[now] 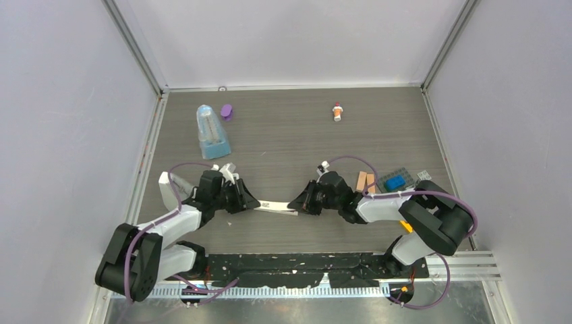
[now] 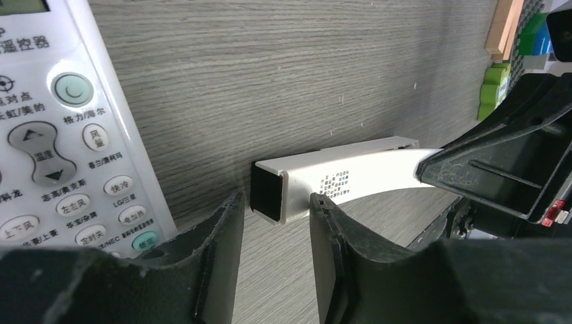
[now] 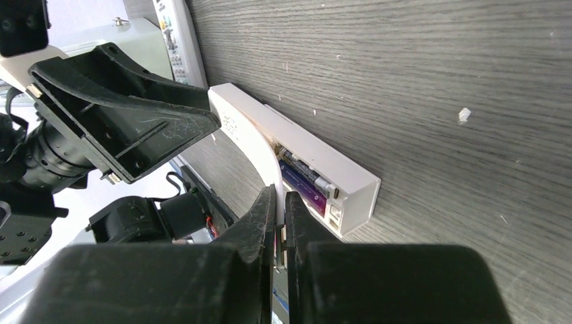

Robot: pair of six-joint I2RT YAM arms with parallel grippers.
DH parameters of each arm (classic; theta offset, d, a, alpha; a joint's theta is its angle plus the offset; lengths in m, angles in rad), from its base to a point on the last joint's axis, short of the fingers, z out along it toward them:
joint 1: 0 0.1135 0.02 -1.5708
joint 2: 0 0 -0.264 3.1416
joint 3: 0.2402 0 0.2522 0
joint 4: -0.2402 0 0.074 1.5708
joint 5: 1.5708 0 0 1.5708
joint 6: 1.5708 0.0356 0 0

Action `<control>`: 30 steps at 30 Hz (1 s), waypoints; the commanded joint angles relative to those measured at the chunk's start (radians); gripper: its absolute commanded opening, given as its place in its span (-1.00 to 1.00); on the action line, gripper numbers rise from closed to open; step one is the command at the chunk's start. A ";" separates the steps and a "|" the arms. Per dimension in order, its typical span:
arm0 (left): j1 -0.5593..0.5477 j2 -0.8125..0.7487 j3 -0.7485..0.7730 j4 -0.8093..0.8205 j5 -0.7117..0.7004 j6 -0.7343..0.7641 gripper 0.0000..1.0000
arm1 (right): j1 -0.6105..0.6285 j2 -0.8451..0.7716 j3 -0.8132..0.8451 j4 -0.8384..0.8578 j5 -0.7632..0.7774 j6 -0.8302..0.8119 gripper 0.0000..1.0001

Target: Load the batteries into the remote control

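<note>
Left jaws (image 1: 255, 204) and right jaws (image 1: 292, 206) meet nose to nose in the view from above. We see a white bar (image 1: 275, 206) lying on the bench (image 1: 283, 135) between them, one end at each. Well beyond the right jaws sits a little red-and-white bottle (image 1: 337, 112).

From the left wrist, we find the left jaws about half open astride the bar's black end. One finger (image 2: 329, 250) touches its side, while a sliver of bench shows between the bar and the other finger, so we count the bar as not clamped. The remote control (image 2: 61, 135) lies face up just beside these jaws, its buttons showing.

From the right wrist, the right jaws are all but closed, pinching a thin white cover strip (image 3: 260, 145) that curves up off the bar. Just beyond their fingertips the bar's compartment lies open. Inside it we see two batteries (image 3: 307, 173) side by side, one dark with a silvery tip, one purple.
</note>
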 commanded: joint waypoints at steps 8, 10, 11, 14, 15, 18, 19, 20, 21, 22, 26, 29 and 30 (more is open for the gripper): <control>-0.092 0.078 0.065 -0.168 -0.213 0.048 -0.30 | 0.001 -0.014 0.030 -0.265 0.095 -0.067 -0.79; -0.106 0.081 0.074 -0.189 -0.239 0.053 -0.32 | 0.000 -0.019 0.033 -0.273 0.093 -0.068 -0.74; -0.112 0.083 0.079 -0.200 -0.252 0.054 -0.33 | 0.000 -0.021 0.036 -0.276 0.090 -0.069 -0.72; -0.129 0.098 0.097 -0.234 -0.282 0.051 -0.34 | 0.000 -0.031 0.042 -0.295 0.087 -0.074 -0.53; -0.136 0.108 0.106 -0.250 -0.292 0.049 -0.34 | 0.000 -0.041 0.044 -0.301 0.086 -0.075 -0.41; -0.161 0.138 0.124 -0.281 -0.323 0.041 -0.34 | 0.000 -0.064 0.045 -0.331 0.083 -0.077 -0.23; -0.168 0.146 0.130 -0.292 -0.331 0.039 -0.34 | 0.000 -0.079 0.043 -0.343 0.084 -0.079 -0.18; -0.175 0.149 0.137 -0.300 -0.339 0.039 -0.34 | 0.000 -0.087 0.043 -0.349 0.085 -0.082 -0.15; -0.180 0.153 0.140 -0.306 -0.347 0.039 -0.34 | 0.000 -0.101 0.042 -0.363 0.087 -0.084 -0.11; -0.183 0.152 0.141 -0.308 -0.353 0.037 -0.35 | 0.000 -0.117 0.041 -0.371 0.091 -0.089 -0.09; -0.185 0.151 0.143 -0.314 -0.365 0.033 -0.35 | 0.001 -0.158 0.035 -0.415 0.101 -0.099 -0.03; -0.186 0.152 0.146 -0.316 -0.369 0.033 -0.36 | 0.001 -0.188 0.023 -0.440 0.111 -0.101 0.00; -0.185 0.155 0.146 -0.316 -0.369 0.033 -0.36 | 0.001 -0.200 0.017 -0.443 0.117 -0.101 0.01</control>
